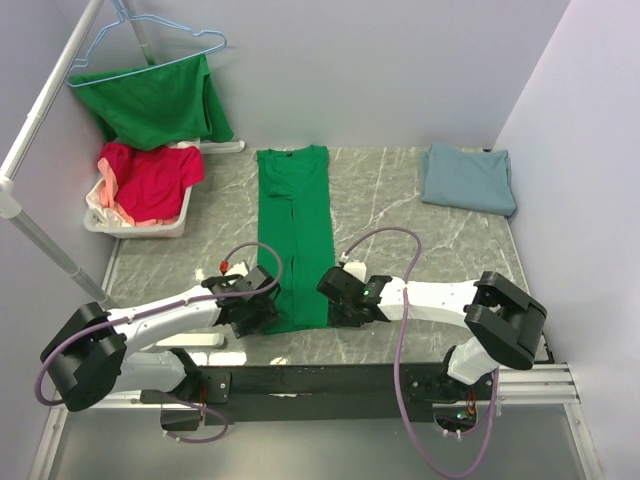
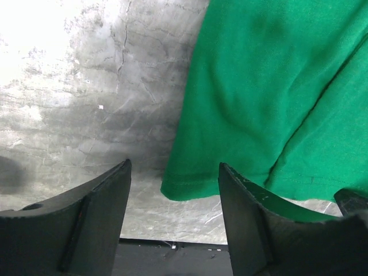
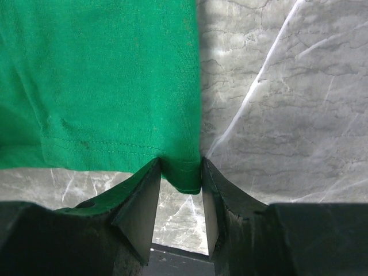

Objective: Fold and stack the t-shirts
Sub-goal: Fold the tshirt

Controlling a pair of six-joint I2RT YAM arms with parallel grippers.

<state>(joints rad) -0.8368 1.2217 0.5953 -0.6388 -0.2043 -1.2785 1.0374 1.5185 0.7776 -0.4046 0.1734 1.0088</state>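
Your left gripper (image 2: 174, 167) stood wide over the near-left corner of the green t-shirt (image 1: 294, 235), right gripper (image 3: 180, 164) narrow astride its near-right corner, blue-grey t-shirt (image 1: 468, 178) lay far right, white bin (image 1: 140, 228) far left

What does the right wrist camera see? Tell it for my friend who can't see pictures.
The bottom corner of a bright green cloth t-shirt lies flat between the two black fingers of the right claw, which stand apart on either side of its stitched hem. Bare grey marble table shows to the right of the shirt.
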